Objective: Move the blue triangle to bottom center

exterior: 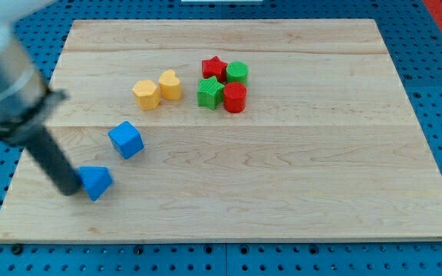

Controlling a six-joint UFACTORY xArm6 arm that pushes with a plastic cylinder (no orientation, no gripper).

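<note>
Pressing against the left side of the small blue triangular block (97,182), my tip (72,188) is sitting at the near left part of the pale wooden board (282,192), and the dark rod is leaning up from it toward the left edge of the view. There is no hand or claw on this arm, only the straight rod, so nothing is being opened, closed or gripped; the tip is only touching the block, or is standing just beside it, because the exact contact is a little blurred. The blue triangular block is lying near the near edge, but well to the left of the middle, so I am judging that the task is only at its beginning: the block is already close to the near row of the board, yet the whole way to the right, toward the near centre, is still left. The tip is standing on the correct side for this, as a push to the right would carry the block along the near edge. A blue cube-like block (126,139) is lying a little farther and to the right of the triangle, apart from it, and does not seem to be in the way. Two yellow blocks (158,90) are resting side by side farther away, and a tight group of red and green blocks (224,83) is sitting near the far middle, well apart from the path.
</note>
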